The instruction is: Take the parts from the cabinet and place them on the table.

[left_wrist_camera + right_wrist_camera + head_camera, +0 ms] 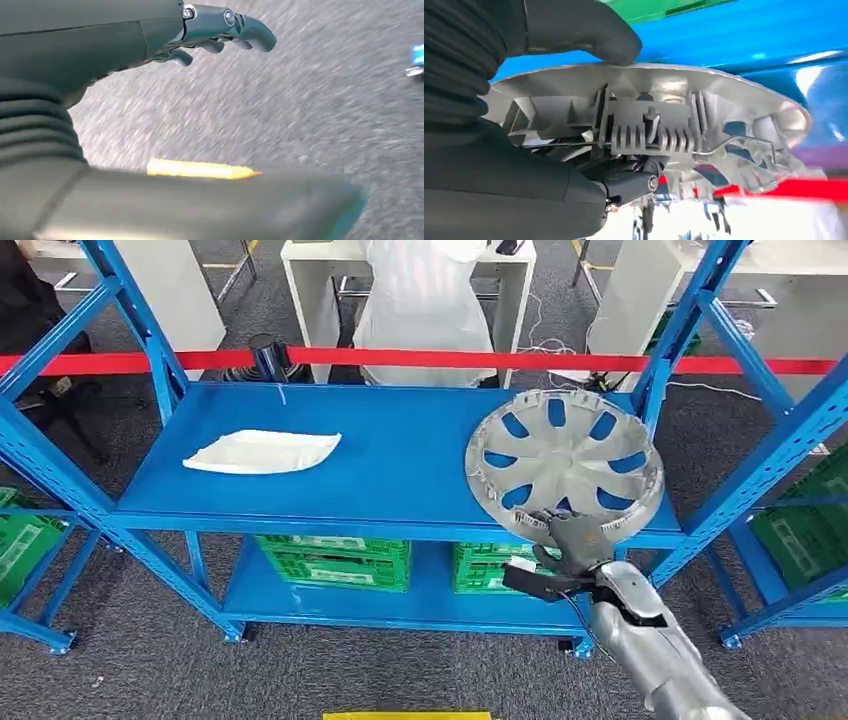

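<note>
The silver hubcap [565, 462] is gripped at its near rim by the right robot hand [568, 540], with the thumb [589, 37] pressed on one face of the rim and the darker fingers [629, 182] closed on the ribbed inner side. The hubcap is held tilted above the right part of the blue shelf [400, 455], its far edge beyond the hand near the right upright of the blue rack [690, 330]. A white curved part is seen lying flat on the shelf, well apart to the left of the holding hand. Green crates [335, 561] are stowed on the lower shelf, below and left of it. The left robot hand [220, 30] is held over grey carpet [300, 110], its fingers apart, lightly curled and holding nothing.
</note>
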### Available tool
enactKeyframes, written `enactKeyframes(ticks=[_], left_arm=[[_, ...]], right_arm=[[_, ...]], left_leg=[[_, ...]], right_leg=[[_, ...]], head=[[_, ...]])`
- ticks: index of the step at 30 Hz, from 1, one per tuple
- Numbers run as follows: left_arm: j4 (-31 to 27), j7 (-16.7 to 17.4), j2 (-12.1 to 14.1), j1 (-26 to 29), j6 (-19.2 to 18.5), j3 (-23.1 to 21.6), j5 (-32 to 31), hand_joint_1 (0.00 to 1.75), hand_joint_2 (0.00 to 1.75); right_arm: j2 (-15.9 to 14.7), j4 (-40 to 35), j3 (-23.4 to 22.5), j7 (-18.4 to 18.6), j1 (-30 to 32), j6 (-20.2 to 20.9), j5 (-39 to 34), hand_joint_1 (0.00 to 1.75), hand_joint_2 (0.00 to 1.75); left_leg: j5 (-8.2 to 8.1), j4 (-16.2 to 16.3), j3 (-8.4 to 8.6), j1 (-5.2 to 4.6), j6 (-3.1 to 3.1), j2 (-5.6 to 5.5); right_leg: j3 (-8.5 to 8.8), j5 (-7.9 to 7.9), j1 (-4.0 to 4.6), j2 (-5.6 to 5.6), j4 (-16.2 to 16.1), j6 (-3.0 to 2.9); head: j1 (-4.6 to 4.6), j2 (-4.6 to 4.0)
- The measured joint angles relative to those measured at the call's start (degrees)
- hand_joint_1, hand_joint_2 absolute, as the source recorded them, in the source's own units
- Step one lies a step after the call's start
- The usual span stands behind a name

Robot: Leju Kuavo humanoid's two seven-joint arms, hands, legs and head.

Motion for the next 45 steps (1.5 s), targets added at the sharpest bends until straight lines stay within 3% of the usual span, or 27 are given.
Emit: enactKeyframes(ticks=[1,3,8,20,34,45], left_arm=[[0.02,-0.21,-0.02,-0.14,0.61,-0.44,-0.55,0.0,0.0],[0.02,-1.16,-0.18,-0.31,2.54,-1.22,-1.64,0.0,0.0],[0.04,-1.11,-0.5,-0.35,2.58,-2.58,-1.8,0.0,0.0],[0.04,-0.33,-0.83,-0.35,3.89,-3.92,-3.11,0.0,0.0],[0.06,0.79,-0.81,-0.35,4.66,-3.92,-1.73,0.0,0.0],[0.09,1.68,-0.83,-0.26,3.46,-3.83,-0.55,0.0,0.0]], right_arm=[[0.07,-2.9,-0.51,-0.18,1.81,0.35,-0.42,1.75,1.75],[0.17,-8.91,-1.77,-0.98,4.75,0.7,-2.14,1.75,1.75],[0.39,-18.22,-5.18,-1.71,8.11,0.55,-2.87,1.75,1.75],[0.9,-27.08,-11.52,-3.56,13.29,0.44,-3.04,1.75,1.75],[2.08,-34.27,-11.22,-7.94,15.93,1.53,-3.57,1.75,1.75],[2.19,-35.47,-9.62,-8.85,13.84,4.73,-4.49,1.75,1.75]], left_leg=[[0.0,0.0,-0.04,-0.01,0.0,0.01],[0.0,-0.01,-0.13,0.0,0.0,0.03],[0.0,-0.02,-0.21,0.0,0.0,0.0],[-0.04,-0.02,-0.21,-0.01,0.06,0.05],[-0.05,-0.05,-0.24,0.0,0.05,0.03],[-0.04,-0.05,-0.25,-0.01,0.05,0.03]], right_leg=[[-0.06,0.0,0.0,0.03,0.0,0.0],[-0.17,0.0,0.0,0.01,0.0,0.0],[-0.25,-0.02,0.0,0.0,0.0,-0.01],[-0.25,-0.04,-0.01,0.02,-0.01,0.02],[-0.25,-0.08,0.0,0.01,0.0,0.01],[-0.23,-0.07,-0.01,0.02,0.0,0.02]], head=[[-0.02,0.0],[-0.02,0.0],[0.0,0.0],[-0.02,0.0],[-0.02,-0.02],[-0.02,-0.02]])
